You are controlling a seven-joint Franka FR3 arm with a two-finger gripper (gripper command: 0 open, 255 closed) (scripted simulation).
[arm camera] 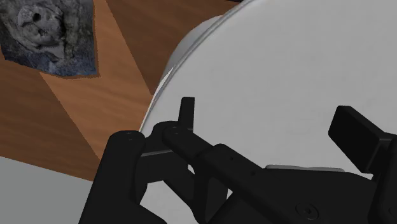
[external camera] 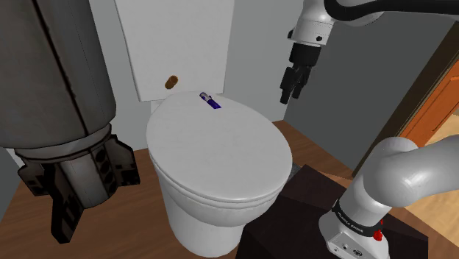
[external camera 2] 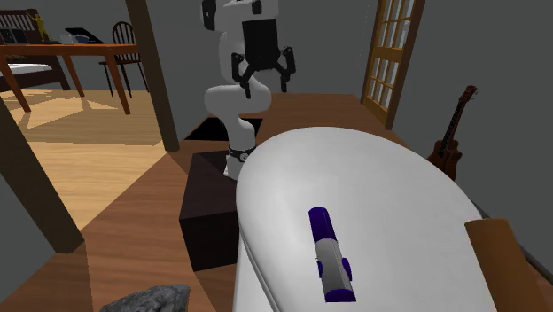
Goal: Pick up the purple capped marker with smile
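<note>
A marker with a purple cap and grey barrel (external camera: 210, 101) lies flat on the white toilet lid (external camera: 221, 154), near the lid's back edge by the tank. In the second exterior view the marker (external camera 2: 330, 258) lies close to the camera, on the lid's (external camera 2: 390, 186) near end. My black gripper (external camera: 292, 90) hangs in the air off the shoulder view's right of the lid, well above it and apart from the marker. Its fingers stand apart with nothing between them (external camera 2: 262, 78). In the wrist view the open gripper (arm camera: 270, 126) looks down on the lid (arm camera: 286, 63).
The white tank (external camera: 176, 44) rises behind the lid, with a brown cylinder (external camera: 171, 82) against it. A large grey rocket-shaped object (external camera: 59, 118) stands at the shoulder view's left. The dark stand (external camera: 294, 213) is beside the bowl. A guitar (external camera 2: 452, 146) leans by the wall.
</note>
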